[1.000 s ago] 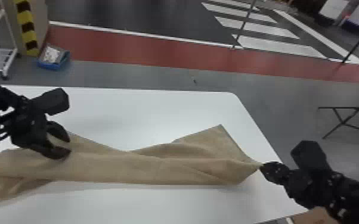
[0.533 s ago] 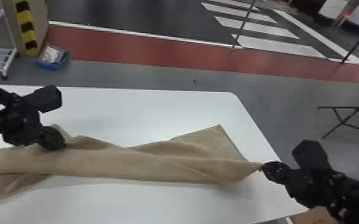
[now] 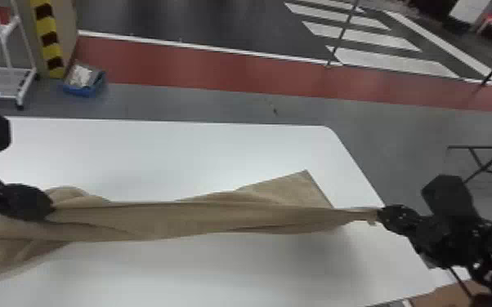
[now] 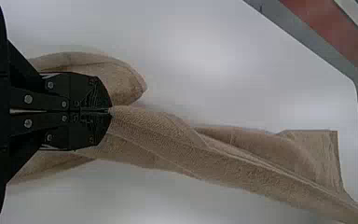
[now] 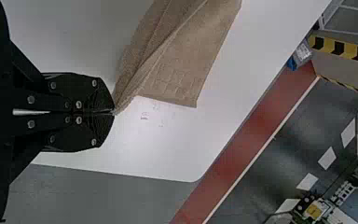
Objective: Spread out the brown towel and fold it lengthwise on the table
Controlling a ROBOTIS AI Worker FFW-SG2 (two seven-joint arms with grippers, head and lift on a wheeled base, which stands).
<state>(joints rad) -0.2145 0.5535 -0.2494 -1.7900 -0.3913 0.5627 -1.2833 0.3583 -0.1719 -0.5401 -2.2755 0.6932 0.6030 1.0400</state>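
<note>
The brown towel (image 3: 216, 218) stretches across the bench (image 3: 175, 159), bunched into a narrow band (more scarf than sheet, really). Its long axis runs roughly parallel to the bench's far edge, with one loose corner pointing towards the bench's far right corner. The task looks early: both grippers have a hold, but spreading flat and the lengthwise fold both remain. Over the bench's left part, the left gripper (image 4: 111, 111) is closed, pinching cloth at its tips; near the bench's right edge, the right gripper (image 5: 114, 112) is closed on a gathered corner.
</note>
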